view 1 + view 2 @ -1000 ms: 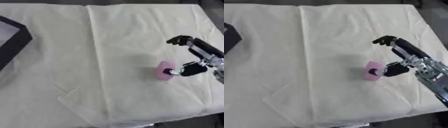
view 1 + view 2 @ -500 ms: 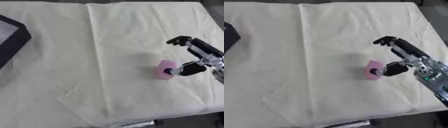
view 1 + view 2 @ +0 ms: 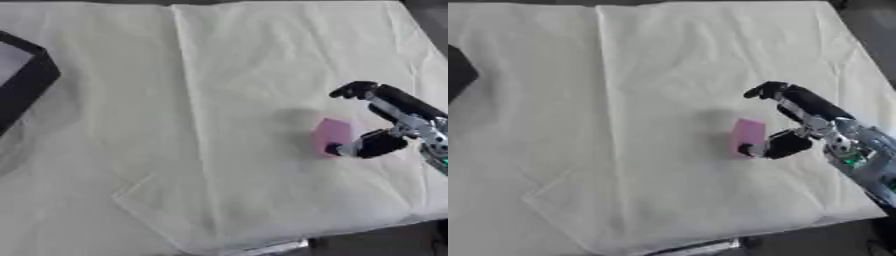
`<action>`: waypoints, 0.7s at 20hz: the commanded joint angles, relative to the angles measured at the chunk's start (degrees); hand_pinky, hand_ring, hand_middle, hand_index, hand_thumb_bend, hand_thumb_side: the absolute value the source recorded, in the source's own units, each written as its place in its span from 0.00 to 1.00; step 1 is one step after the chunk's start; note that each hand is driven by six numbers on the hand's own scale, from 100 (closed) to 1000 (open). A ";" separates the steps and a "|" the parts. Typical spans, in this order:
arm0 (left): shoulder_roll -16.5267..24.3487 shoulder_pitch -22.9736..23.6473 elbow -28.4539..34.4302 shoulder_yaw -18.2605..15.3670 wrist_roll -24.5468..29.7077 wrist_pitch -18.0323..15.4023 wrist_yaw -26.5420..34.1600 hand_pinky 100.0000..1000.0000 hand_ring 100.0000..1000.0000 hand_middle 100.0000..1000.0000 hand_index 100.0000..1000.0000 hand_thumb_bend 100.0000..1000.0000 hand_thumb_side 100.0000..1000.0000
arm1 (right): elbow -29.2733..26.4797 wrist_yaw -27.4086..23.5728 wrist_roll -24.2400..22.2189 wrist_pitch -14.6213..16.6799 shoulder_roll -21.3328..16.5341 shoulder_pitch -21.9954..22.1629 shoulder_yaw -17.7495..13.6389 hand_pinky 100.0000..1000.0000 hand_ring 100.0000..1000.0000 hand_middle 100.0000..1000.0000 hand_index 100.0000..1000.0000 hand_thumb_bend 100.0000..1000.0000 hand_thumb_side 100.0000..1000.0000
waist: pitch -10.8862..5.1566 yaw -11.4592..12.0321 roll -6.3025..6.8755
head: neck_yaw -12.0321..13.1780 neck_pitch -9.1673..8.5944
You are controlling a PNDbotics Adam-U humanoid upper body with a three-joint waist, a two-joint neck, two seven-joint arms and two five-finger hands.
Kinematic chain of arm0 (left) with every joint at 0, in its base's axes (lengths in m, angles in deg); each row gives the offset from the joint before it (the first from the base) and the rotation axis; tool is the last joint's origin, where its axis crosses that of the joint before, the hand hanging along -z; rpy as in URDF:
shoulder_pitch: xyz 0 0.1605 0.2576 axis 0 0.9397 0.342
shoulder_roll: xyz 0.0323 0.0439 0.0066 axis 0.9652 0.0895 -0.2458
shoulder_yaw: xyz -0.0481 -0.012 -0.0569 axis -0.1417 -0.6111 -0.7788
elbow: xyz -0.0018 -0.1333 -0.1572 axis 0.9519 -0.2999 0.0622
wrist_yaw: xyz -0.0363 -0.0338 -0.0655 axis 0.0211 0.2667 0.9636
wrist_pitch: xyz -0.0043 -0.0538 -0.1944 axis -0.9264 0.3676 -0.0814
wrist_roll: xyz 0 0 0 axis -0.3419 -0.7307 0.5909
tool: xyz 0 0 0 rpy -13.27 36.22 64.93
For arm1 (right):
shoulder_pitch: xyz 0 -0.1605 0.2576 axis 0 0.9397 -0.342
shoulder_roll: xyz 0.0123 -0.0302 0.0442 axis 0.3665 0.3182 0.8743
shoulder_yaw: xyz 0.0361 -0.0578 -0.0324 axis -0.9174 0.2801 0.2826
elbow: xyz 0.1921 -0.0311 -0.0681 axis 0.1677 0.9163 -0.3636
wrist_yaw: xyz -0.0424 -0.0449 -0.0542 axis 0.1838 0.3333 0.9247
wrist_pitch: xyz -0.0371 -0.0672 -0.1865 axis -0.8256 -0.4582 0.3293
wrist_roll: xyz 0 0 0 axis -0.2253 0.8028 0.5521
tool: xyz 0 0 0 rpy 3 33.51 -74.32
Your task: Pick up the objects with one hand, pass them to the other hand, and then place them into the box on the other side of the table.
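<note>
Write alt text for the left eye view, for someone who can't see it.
The robot's right hand reaches in from the right over a table covered with a cream cloth, its thumb at a small pink object and its fingers spread wide above it. A black box sits at the far left edge. The left hand is out of view.

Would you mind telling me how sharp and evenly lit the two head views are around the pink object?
Left eye view: the pink object and right hand look soft and smeared, with a faint grey shadow on the cloth to the object's left. Right eye view: similar softness; the cloth is bright and even, without glare.
</note>
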 commanded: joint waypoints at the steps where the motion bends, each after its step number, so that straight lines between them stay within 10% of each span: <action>1: 0.88 -0.26 0.62 -0.96 -0.12 0.02 -0.49 0.90 0.62 0.69 0.63 0.65 0.14 | -0.87 1.55 -1.50 -0.55 -2.33 0.16 -0.43 0.89 0.86 0.82 0.86 0.56 0.18 | -0.68 0.07 0.28 | -0.33 -0.16; 14: 0.38 -0.05 0.77 -0.87 -0.07 0.27 -0.89 0.89 0.62 0.69 0.63 0.65 0.14 | -0.87 5.30 -3.97 -3.40 -2.02 0.29 0.50 0.89 0.85 0.77 0.81 0.53 0.17 | -0.07 0.53 0.44 | -0.88 -0.41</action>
